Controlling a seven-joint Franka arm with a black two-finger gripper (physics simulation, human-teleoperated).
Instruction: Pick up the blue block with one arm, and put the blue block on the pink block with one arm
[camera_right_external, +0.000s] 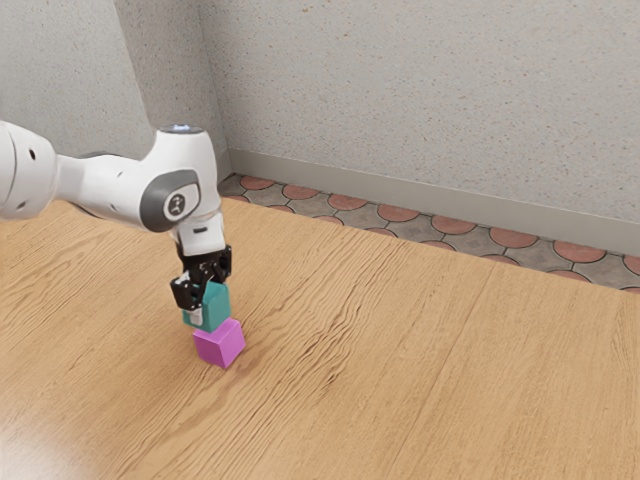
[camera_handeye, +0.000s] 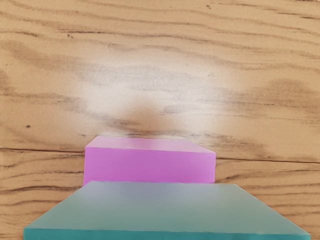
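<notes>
A teal-blue block (camera_right_external: 213, 307) sits between my black fingers, and my gripper (camera_right_external: 203, 300) is shut on it. Directly beneath it the pink block (camera_right_external: 219, 343) rests on the wooden table (camera_right_external: 420, 360). The blue block's underside is at or just above the pink block's top; I cannot tell whether they touch. In the wrist view the blue block (camera_handeye: 165, 210) looms large just under my hand, with the pink block (camera_handeye: 149, 161) showing right behind it on the wood.
The tabletop's far edge runs along a strip of tiled floor (camera_right_external: 450, 225) and a grey wall (camera_right_external: 420, 90). Open wood surrounds the two blocks on all sides.
</notes>
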